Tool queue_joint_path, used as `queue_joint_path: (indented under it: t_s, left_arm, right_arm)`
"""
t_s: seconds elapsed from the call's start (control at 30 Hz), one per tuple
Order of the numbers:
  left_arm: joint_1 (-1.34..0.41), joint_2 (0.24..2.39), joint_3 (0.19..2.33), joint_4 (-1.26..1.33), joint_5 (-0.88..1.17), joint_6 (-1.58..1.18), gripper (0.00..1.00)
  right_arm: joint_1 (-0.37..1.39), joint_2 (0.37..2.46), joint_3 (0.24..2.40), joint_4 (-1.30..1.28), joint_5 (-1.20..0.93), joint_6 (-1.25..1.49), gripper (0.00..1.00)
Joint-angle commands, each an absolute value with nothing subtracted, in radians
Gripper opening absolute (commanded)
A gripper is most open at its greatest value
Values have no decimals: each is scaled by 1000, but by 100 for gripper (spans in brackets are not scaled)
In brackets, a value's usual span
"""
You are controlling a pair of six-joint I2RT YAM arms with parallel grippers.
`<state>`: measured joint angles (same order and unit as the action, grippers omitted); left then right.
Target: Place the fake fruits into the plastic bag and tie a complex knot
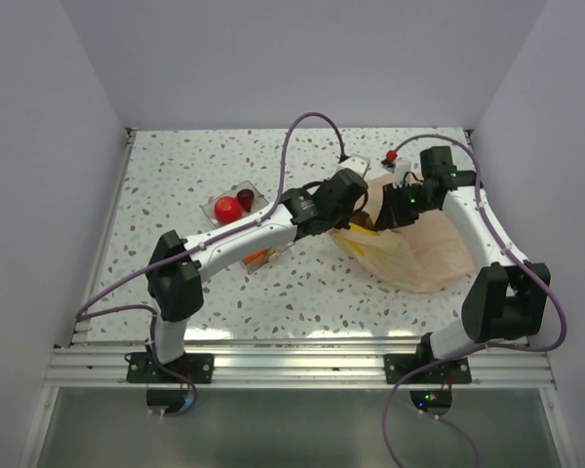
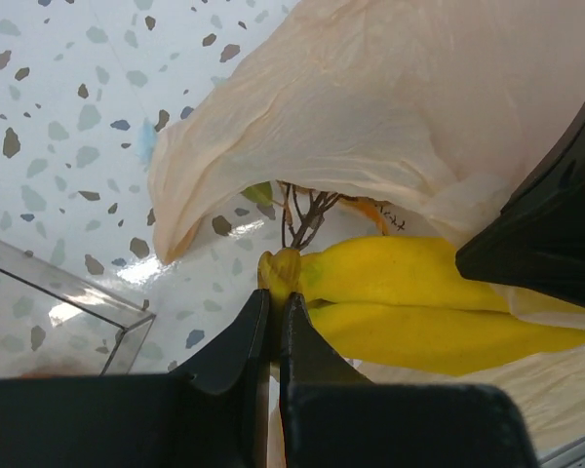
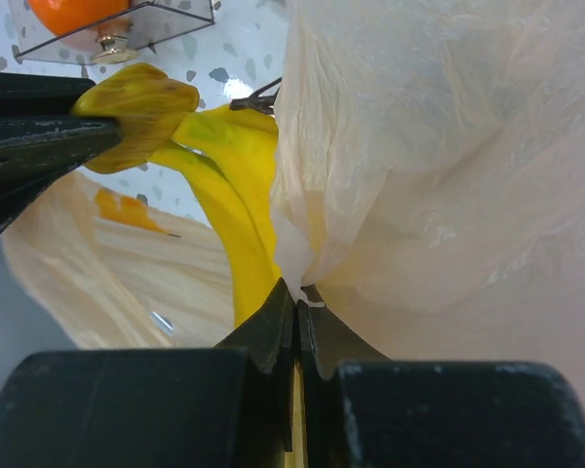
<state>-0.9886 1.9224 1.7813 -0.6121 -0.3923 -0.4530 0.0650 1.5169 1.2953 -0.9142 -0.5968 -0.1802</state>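
Observation:
The peach-orange plastic bag lies right of centre with its mouth facing left. My left gripper is shut on the stem end of the yellow banana and holds it at the bag's mouth, partly under the bag's upper film. My right gripper is shut on the bag's rim and lifts it beside the banana. In the top view the left gripper and the right gripper meet at the mouth. Brown twig stems and a green bit show inside the bag.
A clear tray left of the bag holds a red apple and a darker red fruit. An orange piece lies under the left arm; an orange fruit shows in the right wrist view. A small red thing sits at the back.

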Motion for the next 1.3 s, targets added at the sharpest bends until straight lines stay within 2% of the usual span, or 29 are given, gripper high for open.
queue_joint_path:
  t_s: [0.0, 0.1, 0.23, 0.67, 0.77, 1.1, 1.27]
  left_arm:
    - [-996, 1928, 1854, -488, -391, -508, 0]
    - [-988, 2014, 1928, -584, -446, -567, 0]
    - [-966, 1988, 1793, -483, -445, -583, 0]
    - [-887, 1942, 1680, -460, -472, -600, 0]
    - [-855, 1905, 1657, -413, -401, -620, 0]
    - [-848, 1885, 1782, -405, -371, -617, 0]
    - [-845, 1856, 1793, -374, -318, -618, 0]
  right_arm:
    - [69, 1496, 1301, -890, -634, -164, 0]
    - [69, 1488, 1305, -891, -643, -160, 0]
    - [69, 1471, 1313, -894, -663, -155, 0]
    - [67, 1433, 1358, -877, -690, -86, 0]
    - [67, 1436, 1342, -862, -732, -80, 0]
    - [84, 1482, 1325, -802, -827, -8, 0]
    - [98, 1488, 1333, -730, -933, 116, 0]
